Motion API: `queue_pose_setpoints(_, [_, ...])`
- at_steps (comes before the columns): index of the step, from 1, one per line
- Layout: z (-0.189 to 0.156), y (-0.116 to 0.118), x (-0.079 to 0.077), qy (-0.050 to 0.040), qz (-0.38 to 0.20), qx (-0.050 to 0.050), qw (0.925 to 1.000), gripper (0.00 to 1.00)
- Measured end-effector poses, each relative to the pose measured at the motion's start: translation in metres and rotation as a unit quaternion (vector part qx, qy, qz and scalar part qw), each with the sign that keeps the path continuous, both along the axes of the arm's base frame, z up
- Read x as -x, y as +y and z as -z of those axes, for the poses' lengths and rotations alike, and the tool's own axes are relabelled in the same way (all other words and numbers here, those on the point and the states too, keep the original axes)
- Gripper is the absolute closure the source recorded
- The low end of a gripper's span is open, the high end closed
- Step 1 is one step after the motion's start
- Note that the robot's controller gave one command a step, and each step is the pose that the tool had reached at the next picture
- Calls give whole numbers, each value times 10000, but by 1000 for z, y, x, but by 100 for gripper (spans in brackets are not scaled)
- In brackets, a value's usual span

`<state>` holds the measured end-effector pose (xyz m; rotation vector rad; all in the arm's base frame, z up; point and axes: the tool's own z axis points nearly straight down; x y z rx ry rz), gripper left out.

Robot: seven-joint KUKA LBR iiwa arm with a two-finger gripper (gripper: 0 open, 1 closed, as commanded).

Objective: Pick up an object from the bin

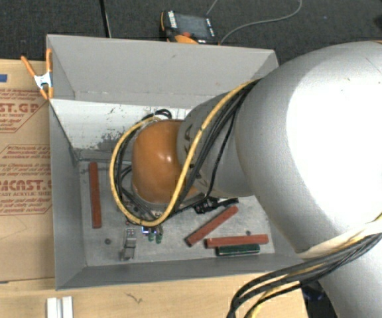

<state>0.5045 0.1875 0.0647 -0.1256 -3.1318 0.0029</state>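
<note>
Free bin floor left of the orange wrist cover, beside one reddish bar; below-right of it, blocked by two reddish bars and a green bar.

arm low in the grey bin — reddish stick lies beside it.

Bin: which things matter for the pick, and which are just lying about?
Job: arm, bin, left red stick, slanted red stick, flat red stick, green stick.
Lying about: orange-black gadget behind the bin.
</note>
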Motion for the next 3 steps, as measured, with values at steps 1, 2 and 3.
queue_pose_setpoints(1, [-69,-128,7,-52,633,8,9980,0])
queue_pose_setpoints(2, [-4,-227,-16,-36,-731,-4,9973,0])
queue_pose_setpoints(3, [-8,-224,-15,-3,-754,-16,9972,100])
